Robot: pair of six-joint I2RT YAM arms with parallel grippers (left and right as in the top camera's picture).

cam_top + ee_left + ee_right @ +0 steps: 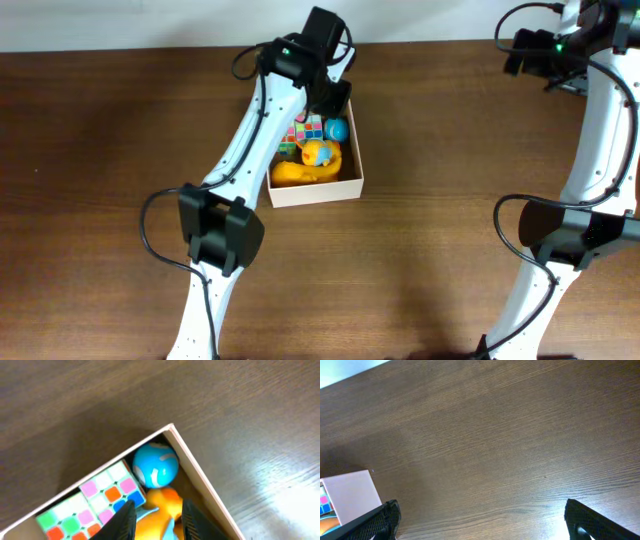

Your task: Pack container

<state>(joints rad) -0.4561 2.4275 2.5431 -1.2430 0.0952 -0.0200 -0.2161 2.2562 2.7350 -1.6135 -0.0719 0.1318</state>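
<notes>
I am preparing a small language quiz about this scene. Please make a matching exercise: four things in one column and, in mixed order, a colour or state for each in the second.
Things
1. ball
2. puzzle cube
3. toy animal
4. right pincer

Colour or state
a. wide open
b. blue and white
c. orange-yellow
d. many-coloured squares

Pairs: 1-b, 2-d, 3-c, 4-a

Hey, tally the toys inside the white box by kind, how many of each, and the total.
Puzzle cube: 2
Blue ball: 1
Yellow-orange toy: 2
Total: 5, all inside the container
</notes>
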